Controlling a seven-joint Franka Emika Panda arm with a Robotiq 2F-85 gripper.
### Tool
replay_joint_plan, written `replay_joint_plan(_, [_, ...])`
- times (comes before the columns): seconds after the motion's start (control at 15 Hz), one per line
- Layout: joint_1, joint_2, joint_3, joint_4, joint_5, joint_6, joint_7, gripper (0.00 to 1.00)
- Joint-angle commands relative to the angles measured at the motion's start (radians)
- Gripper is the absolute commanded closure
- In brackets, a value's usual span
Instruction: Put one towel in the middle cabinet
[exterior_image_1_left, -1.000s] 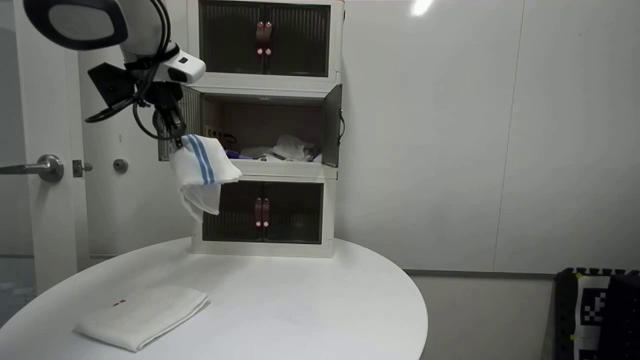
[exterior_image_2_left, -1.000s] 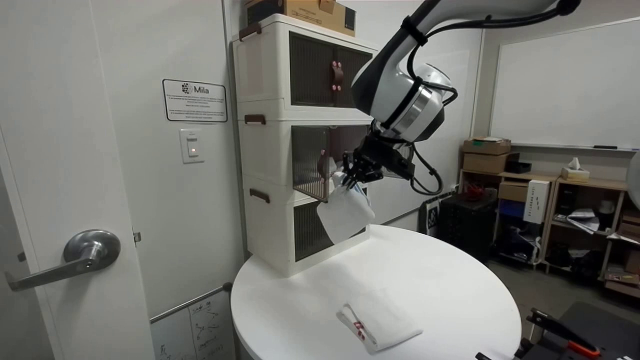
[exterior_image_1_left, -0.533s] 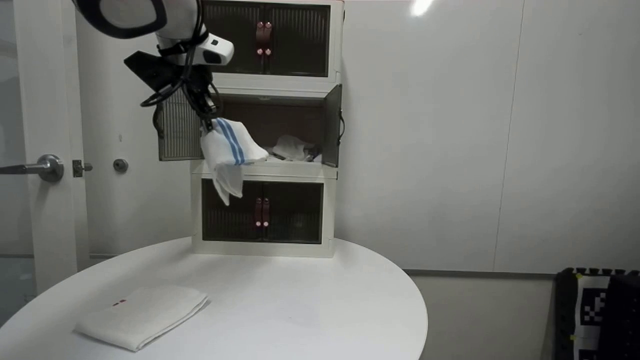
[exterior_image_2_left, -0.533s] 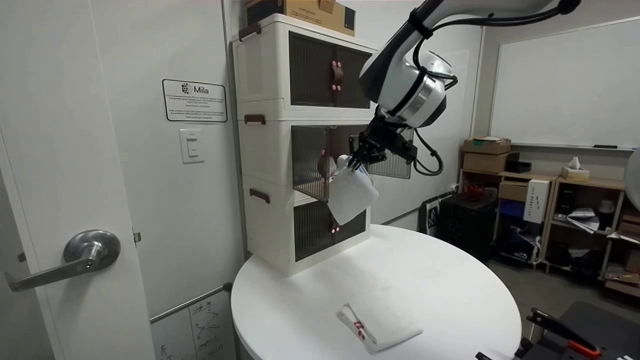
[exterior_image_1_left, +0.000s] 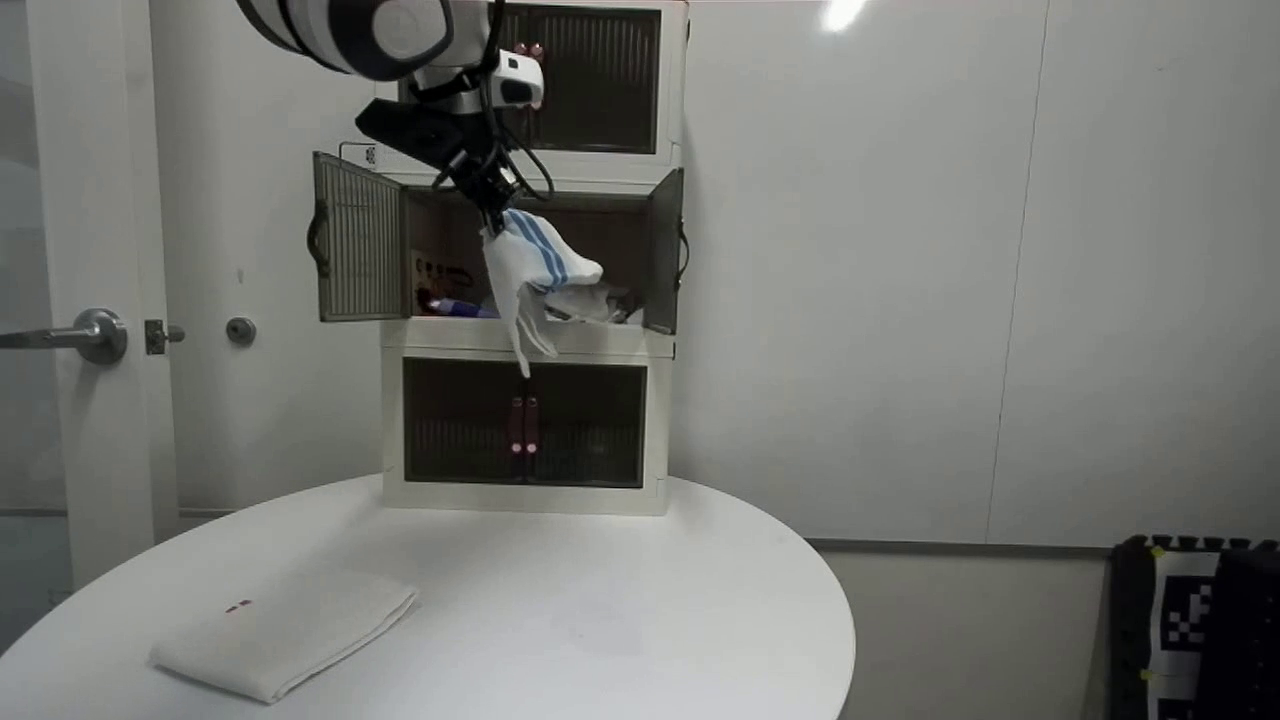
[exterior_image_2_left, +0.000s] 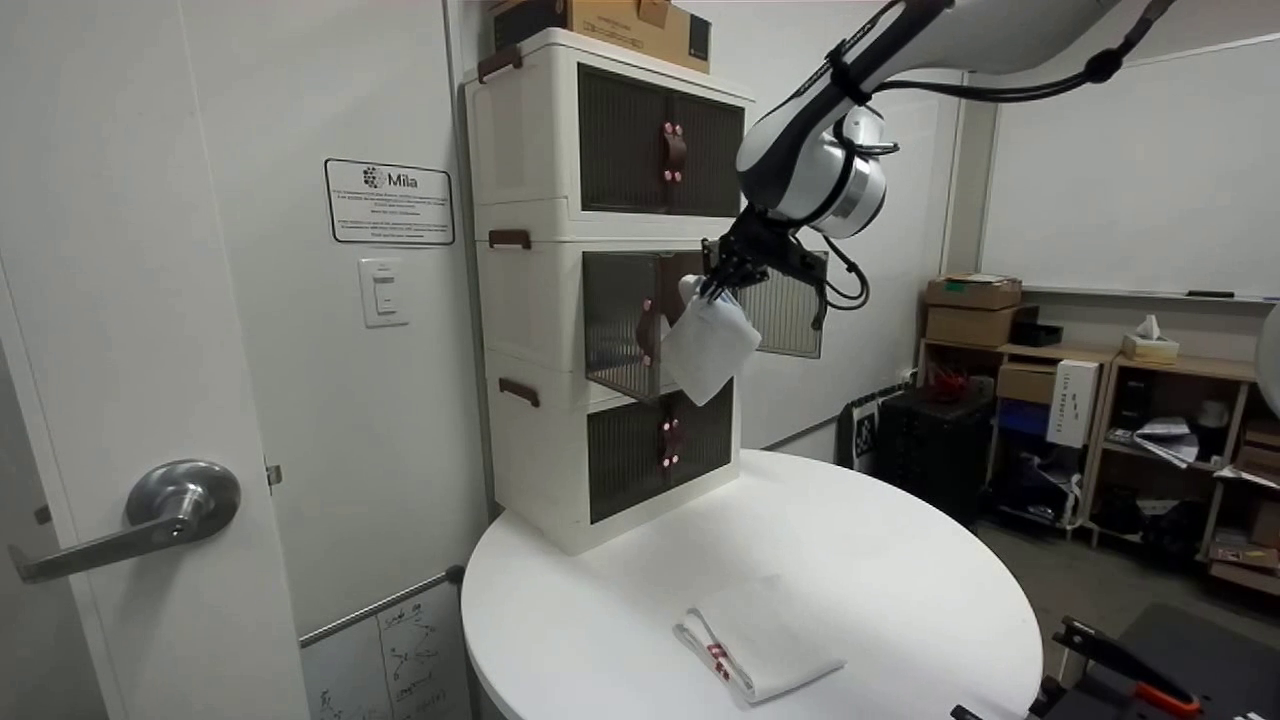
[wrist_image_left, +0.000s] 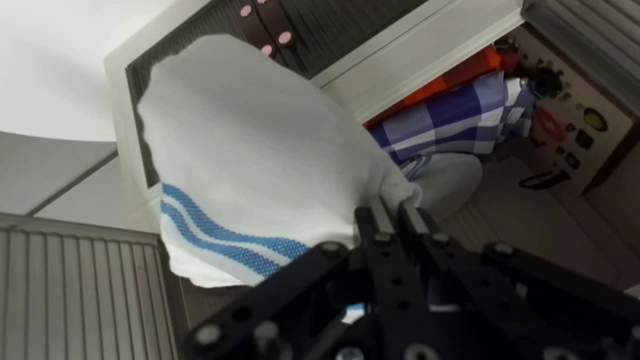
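Clenched at the gripper (wrist_image_left: 392, 215) on a bunched edge of the blue-striped towel (wrist_image_left: 260, 145), closing the dark fingers nearly together; cannot make out the pinched cloth itself, buried between them. Hanging just below the gripper, in front of the open middle cabinet (exterior_image_2_left: 530, 300) and down past its lip; cannot judge the depth of the upper folds against the opening. Loses, behind the towel in the wrist view, much of the bottom cabinet (wrist_image_left: 125, 115), below the gripper. Can pick out, beyond the gripper, a purple-and-white checked cloth (wrist_image_left: 455, 112) running partly behind the towel, and alongside it an orange thing (wrist_image_left: 432, 92) too shaded to name. Cannot identify the pale lump (wrist_image_left: 452, 180) just past the fingertips. Loses the arm (exterior_image_1_left: 400, 40) above the gripper, cut off by the top edge in both exterior views, and behind it, in an exterior view, part of the handles on the top cabinet (exterior_image_1_left: 672, 90).

Carried higher and across since a second ago, towel included, from before the ribbed door (exterior_image_1_left: 360, 240) to before the opening. Now reveals that door whole beside the gripper, earlier largely masked by arm and cloth. Still shows the plain folded towel (exterior_image_1_left: 290, 630) unmoved on the table (exterior_image_1_left: 620, 600), well below the gripper.
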Motion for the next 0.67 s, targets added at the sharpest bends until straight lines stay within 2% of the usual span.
replay_joint_plan(0.0, [0.136,0.131,-0.117,0.183,-0.158,-0.017,0.074,0.98])
replay_joint_plan(0.2, [0.242,0.215,-0.197,0.310,-0.236,-0.036,0.101,0.98])
replay_joint_plan(0.27, [0.177,0.145,-0.149,0.199,-0.183,-0.002,0.070,0.98])
replay_joint_plan(0.33, [0.193,0.163,-0.159,0.219,-0.188,-0.002,0.073,0.93])
replay_joint_plan(0.6, [0.185,0.165,-0.157,0.210,-0.188,-0.001,0.073,0.93])
